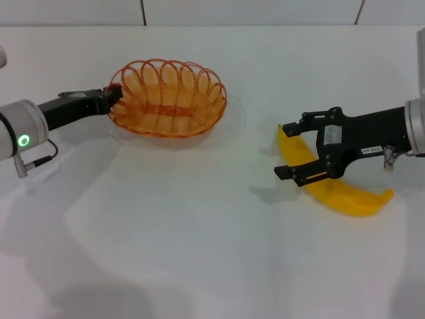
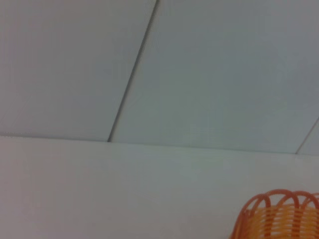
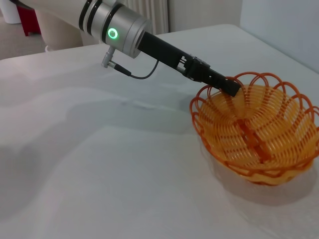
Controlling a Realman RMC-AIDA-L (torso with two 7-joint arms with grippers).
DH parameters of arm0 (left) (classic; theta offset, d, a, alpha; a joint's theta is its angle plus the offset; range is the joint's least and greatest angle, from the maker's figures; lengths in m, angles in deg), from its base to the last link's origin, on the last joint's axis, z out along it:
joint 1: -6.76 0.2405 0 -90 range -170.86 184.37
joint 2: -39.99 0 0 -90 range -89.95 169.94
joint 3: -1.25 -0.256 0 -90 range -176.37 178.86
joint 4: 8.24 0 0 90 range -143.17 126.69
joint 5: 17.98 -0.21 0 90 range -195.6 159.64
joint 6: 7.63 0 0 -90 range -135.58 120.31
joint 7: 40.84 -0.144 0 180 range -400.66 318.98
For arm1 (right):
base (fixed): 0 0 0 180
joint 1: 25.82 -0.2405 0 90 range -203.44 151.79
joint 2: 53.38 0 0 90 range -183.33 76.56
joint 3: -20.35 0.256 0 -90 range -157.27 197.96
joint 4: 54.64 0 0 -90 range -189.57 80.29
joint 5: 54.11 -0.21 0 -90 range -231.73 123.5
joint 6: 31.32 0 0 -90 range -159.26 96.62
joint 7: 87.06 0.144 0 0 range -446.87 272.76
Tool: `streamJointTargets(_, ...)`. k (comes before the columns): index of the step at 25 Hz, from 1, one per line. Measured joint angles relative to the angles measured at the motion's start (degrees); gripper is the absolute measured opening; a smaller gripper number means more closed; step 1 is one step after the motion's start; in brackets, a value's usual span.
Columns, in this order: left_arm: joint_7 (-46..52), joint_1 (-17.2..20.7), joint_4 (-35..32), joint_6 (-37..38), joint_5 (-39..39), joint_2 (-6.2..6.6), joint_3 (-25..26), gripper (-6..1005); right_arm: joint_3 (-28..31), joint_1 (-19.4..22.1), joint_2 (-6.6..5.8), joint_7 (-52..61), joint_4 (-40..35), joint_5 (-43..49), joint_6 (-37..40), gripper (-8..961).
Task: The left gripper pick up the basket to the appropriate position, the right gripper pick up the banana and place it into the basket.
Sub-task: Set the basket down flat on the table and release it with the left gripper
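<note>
The orange wire basket (image 1: 169, 98) sits at the back left of the white table; it also shows in the right wrist view (image 3: 259, 130) and at the edge of the left wrist view (image 2: 279, 215). My left gripper (image 1: 114, 96) is shut on the basket's left rim, also seen in the right wrist view (image 3: 231, 85). The yellow banana (image 1: 345, 195) lies flat on the table at the right. My right gripper (image 1: 291, 150) is open, its jaws reaching across the banana's left part, several centimetres above it.
The table's back edge (image 1: 265, 26) meets a panelled wall. A black cable (image 1: 38, 159) loops from my left arm's wrist. Bare table lies between the basket and the banana.
</note>
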Motion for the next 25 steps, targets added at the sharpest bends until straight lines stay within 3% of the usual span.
streamJointTargets(25,-0.23,0.01,0.04,-0.07,-0.75,0.18,-0.38,106,-0.10,-0.01,0.00,0.00,0.01,0.08,0.00,887)
